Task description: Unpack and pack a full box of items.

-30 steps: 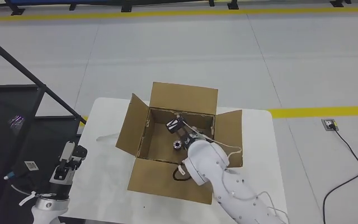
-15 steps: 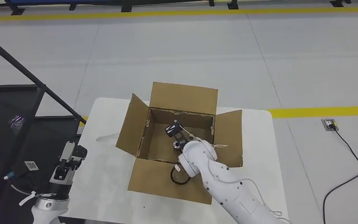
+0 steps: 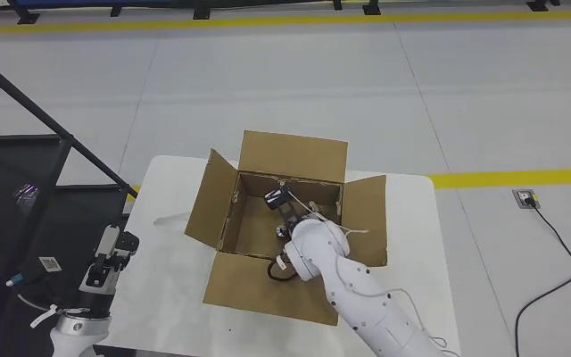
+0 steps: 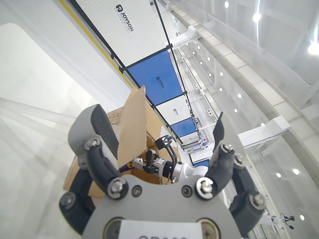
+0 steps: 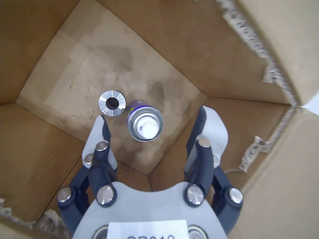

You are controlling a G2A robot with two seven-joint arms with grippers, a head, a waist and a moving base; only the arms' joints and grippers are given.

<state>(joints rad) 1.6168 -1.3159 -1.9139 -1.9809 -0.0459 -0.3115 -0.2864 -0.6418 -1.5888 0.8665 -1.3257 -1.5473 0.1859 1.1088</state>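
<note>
An open cardboard box (image 3: pixel 293 145) stands on the white table (image 3: pixel 169 277). Inside, a blue spray can (image 5: pixel 145 126) with a white cap stands upright on the box floor. A silver metal cylinder (image 5: pixel 112 103) with a hole in its top stands right beside the can. My right gripper (image 5: pixel 152 113) hangs open inside the box, above the can, its fingers apart on either side of it and not touching it. From above, the right gripper (image 3: pixel 278 198) sits near the middle of the box. My left gripper (image 3: pixel 119 237) stays open and holds nothing at the table's left edge.
All four box flaps are folded outward; the left flap (image 4: pixel 132 128) stands up between my left gripper and the box. A torn paper strip (image 5: pixel 251 38) runs along the box rim. A black frame (image 3: pixel 53 170) stands left of the table.
My right arm has shifted a little to the left over the box's near wall, the gripper staying inside the box. The left arm has not moved.
</note>
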